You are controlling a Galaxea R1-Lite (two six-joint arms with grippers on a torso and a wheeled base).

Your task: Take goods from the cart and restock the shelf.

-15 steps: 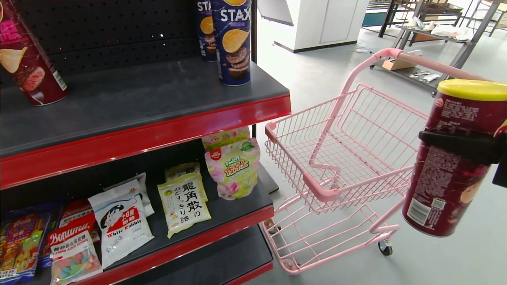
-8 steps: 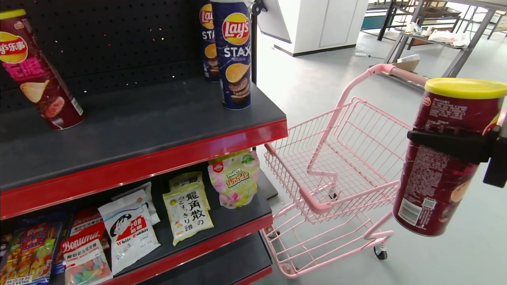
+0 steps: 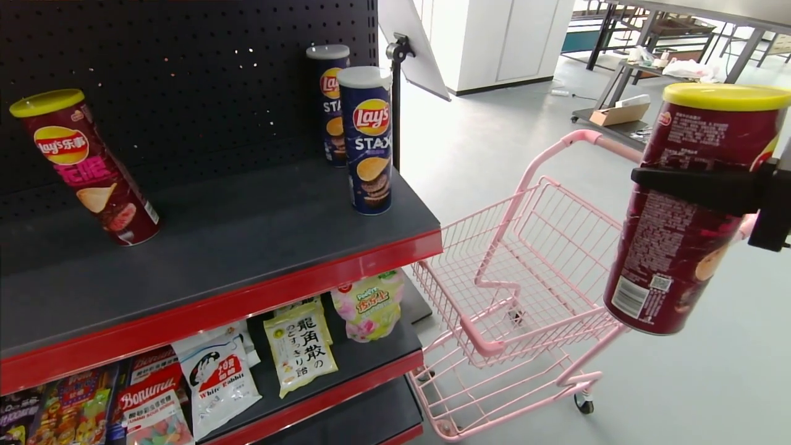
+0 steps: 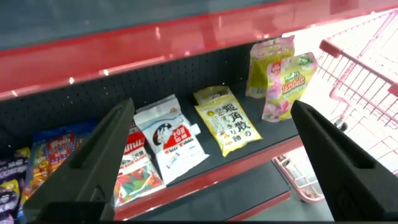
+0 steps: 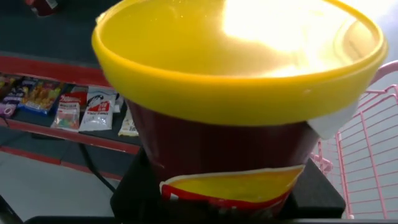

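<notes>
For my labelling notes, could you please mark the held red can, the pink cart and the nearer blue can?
held red can (image 3: 673, 259): head view, lower side
pink cart (image 3: 481, 340): head view, front rim
nearer blue can (image 3: 369, 148): head view, label

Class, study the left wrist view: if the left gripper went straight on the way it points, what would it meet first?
Probably the yellow bag lying on the lower shelf, roughly centred between the open jaws of the left gripper; depth is unclear.
</notes>
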